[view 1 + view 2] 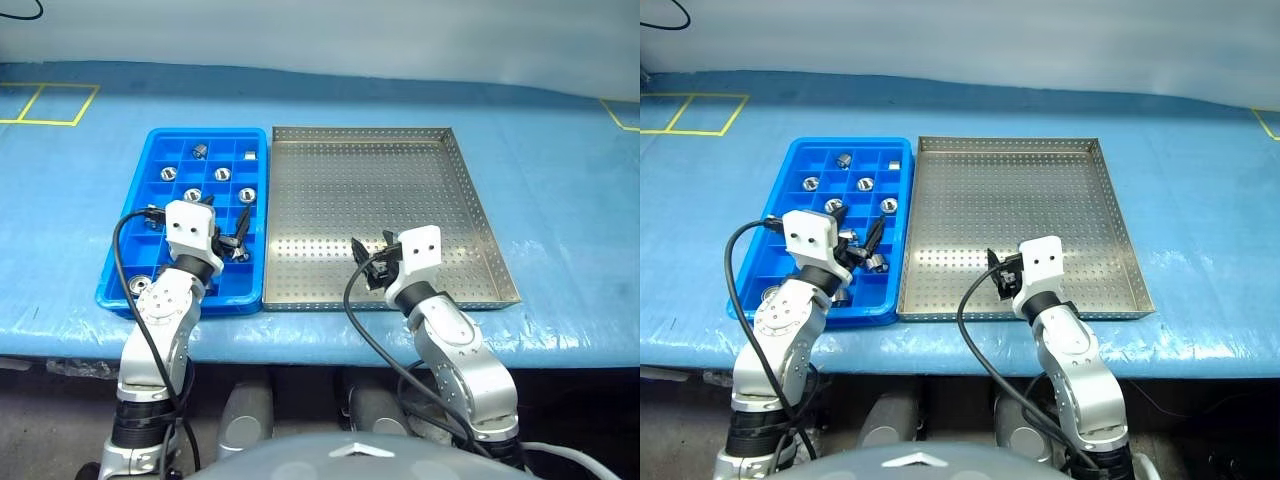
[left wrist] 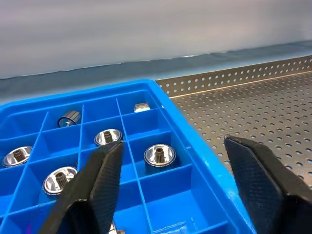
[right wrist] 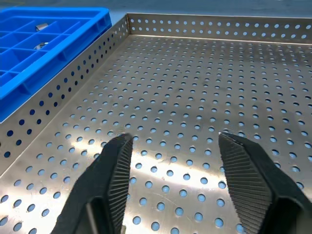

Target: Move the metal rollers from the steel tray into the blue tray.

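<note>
Both claws, left (image 1: 236, 240) and right (image 1: 372, 266), hanging released, grasping nothing. Rollers (image 1: 221, 174) sitting in blue tray (image 1: 255, 290) at nine o'clock of steel tray (image 1: 480, 215); seemingly finishing.

Blue sheet-covered table (image 1: 560, 200) spans the frame. On it, centre-left: blue tray (image 1: 112, 280); touching its right side: steel tray (image 1: 478, 215). Yellow tape outlines on the sheet at upper left (image 1: 45, 104) and far upper right (image 1: 620, 116).
</note>
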Controlling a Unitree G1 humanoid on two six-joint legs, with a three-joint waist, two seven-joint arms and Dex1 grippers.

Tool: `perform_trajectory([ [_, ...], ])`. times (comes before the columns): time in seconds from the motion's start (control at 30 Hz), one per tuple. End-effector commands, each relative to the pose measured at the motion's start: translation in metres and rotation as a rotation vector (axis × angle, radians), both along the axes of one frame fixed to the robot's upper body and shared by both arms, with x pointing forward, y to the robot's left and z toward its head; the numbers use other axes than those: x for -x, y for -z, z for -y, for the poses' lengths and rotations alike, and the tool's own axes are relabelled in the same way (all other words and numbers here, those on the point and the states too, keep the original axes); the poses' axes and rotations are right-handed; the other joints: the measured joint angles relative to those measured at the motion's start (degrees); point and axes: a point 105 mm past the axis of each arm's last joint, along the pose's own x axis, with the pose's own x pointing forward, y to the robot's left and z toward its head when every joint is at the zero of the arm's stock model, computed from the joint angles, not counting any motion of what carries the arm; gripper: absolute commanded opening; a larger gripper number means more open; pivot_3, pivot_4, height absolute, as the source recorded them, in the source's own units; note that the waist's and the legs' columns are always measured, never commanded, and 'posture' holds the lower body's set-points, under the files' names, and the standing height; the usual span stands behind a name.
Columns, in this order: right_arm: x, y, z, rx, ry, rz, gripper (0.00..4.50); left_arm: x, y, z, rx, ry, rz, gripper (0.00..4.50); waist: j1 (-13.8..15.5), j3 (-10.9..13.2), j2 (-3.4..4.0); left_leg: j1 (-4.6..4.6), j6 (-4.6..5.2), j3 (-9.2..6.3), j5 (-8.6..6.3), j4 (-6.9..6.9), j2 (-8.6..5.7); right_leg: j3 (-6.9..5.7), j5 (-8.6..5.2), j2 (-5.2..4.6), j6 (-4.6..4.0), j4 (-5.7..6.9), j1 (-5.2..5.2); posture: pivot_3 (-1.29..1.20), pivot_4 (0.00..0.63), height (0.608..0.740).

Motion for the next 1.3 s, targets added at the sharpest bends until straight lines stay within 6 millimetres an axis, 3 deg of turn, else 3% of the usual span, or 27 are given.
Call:
perform_trajectory([
  [0.03,0.000,-0.014,-0.001,-0.021,-0.007,0.048,1.96,0.004,-0.018,0.000,0.005,-0.006,0.075,2.28,0.2,0.0,0.00,0.00,0.00,0.00,0.00,0.00,0.00,0.00,0.00,0.00,0.00,0.00,0.00,0.16,0.150,0.740],
  [0.2,0.001,-0.015,-0.003,-0.023,-0.019,0.045,0.30,0.005,-0.017,0.000,0.005,-0.004,0.075,0.60,0.6,0.0,0.00,0.00,0.00,0.00,0.00,0.01,0.00,0.00,0.00,0.00,0.00,0.00,0.00,0.17,0.150,0.740],
  [0.27,0.001,-0.016,-0.004,-0.021,-0.026,0.053,0.00,0.005,-0.018,0.001,0.008,-0.003,0.078,0.01,0.7,0.0,0.00,0.00,0.00,0.00,0.00,0.02,0.00,0.00,0.00,0.00,0.00,0.00,0.01,0.17,0.150,0.740],
  [1.3,0.001,-0.022,-0.001,-0.010,0.003,0.069,0.00,0.000,-0.017,0.010,0.018,0.028,0.080,0.01,0.6,0.0,0.00,0.00,0.01,-0.01,0.00,0.16,-0.01,0.00,0.03,0.00,0.03,0.07,0.05,0.13,0.150,0.740],
])
